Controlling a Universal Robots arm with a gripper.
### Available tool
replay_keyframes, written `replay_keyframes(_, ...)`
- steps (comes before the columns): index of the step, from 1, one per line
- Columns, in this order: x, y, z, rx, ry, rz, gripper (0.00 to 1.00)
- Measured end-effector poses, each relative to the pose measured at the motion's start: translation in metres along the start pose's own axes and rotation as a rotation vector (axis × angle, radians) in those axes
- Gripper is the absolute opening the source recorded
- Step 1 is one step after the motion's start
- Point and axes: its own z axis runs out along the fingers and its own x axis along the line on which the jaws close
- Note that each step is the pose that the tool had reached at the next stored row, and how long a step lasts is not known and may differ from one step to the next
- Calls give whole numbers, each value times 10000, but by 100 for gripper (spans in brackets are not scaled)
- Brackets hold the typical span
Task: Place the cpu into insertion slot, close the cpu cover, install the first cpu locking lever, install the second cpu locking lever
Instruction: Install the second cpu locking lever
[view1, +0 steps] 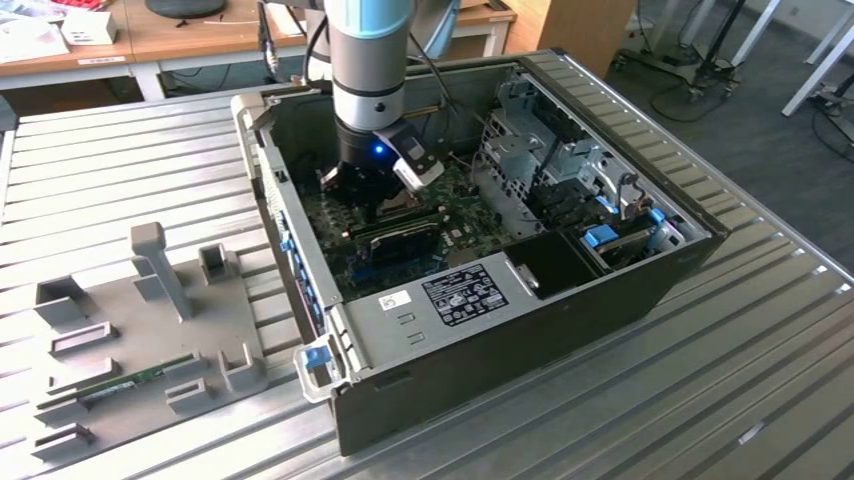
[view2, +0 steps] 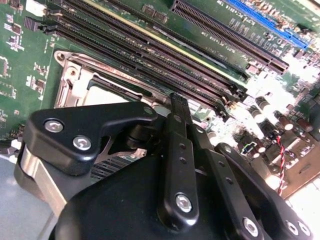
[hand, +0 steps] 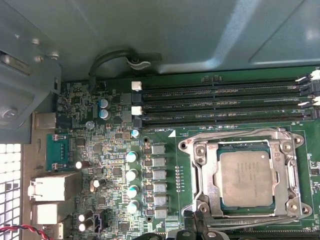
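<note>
The cpu lies flat in the insertion slot on the green motherboard. The silvery cpu cover is folded down over it, and the chip's grey top shows through the cover's window. One thin wire locking lever runs along the slot's side nearest the memory slots; a second lever runs along the opposite side. My gripper is shut, with nothing seen between its tips, at the slot's edge beside the cpu. In the exterior view the gripper reaches down into the open case.
Long black memory slots run beside the socket, with capacitors and rear ports farther along the board. The case walls and drive cage hem in the arm. A grey fixture plate lies at the exterior view's left.
</note>
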Motion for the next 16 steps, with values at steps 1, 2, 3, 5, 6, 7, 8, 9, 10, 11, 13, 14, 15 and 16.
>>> replay_keyframes(1,4,0,1,-2,-5,-2,11)
replay_keyframes(2,8,0,1,-1,-8,-2,11)
replay_keyframes(3,13,0,2,-6,-11,-2,11)
replay_keyframes(5,22,2,9,-22,-38,-1,11)
replay_keyframes(6,27,0,5,-12,-36,-2,11)
replay_keyframes(7,30,-2,1,-1,-31,-3,11)
replay_keyframes(8,30,-2,2,-5,-35,-4,11)
replay_keyframes(9,30,-2,2,-5,-34,-4,11)
replay_keyframes(10,31,-2,1,-4,-35,-3,11)
replay_keyframes(11,31,-2,1,-4,-35,-3,11)
replay_keyframes(13,31,-2,-10,-1,-33,-2,11)
replay_keyframes(14,31,-1,-26,2,-33,-3,11)
replay_keyframes(15,30,1,-46,-4,-33,-2,11)
replay_keyframes(16,29,2,-69,-6,-35,-2,11)
